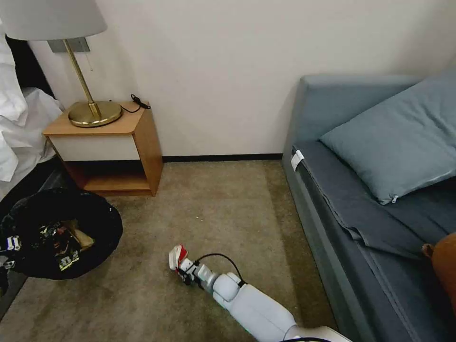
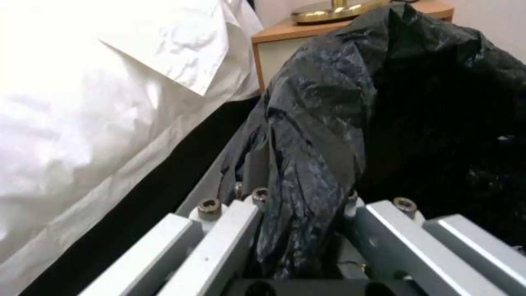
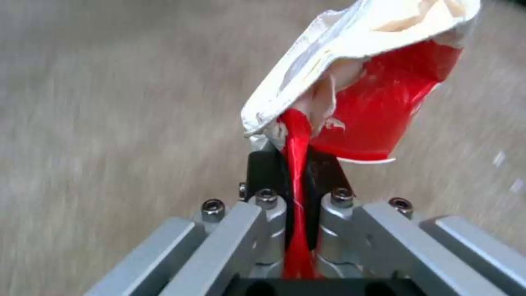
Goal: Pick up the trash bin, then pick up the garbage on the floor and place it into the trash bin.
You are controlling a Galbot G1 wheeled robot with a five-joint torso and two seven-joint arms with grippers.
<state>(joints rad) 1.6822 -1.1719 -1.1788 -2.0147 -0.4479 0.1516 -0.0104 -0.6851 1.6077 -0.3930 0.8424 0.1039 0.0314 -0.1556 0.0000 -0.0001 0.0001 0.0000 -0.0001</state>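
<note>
Right end effector, clamped on the red packet, hangs low over the carpet; the bin, its bag rim pinched by the left end effector, sits well to its left.

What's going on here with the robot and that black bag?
The robot is tidying litter off the carpet. Its left gripper is shut on the bag-lined rim of the trash bin, held at its left by the nightstand; some wrappers already lie inside. The right gripper is shut on a red packet, held low over the carpet in front of the sofa, not yet at the bin.
</note>
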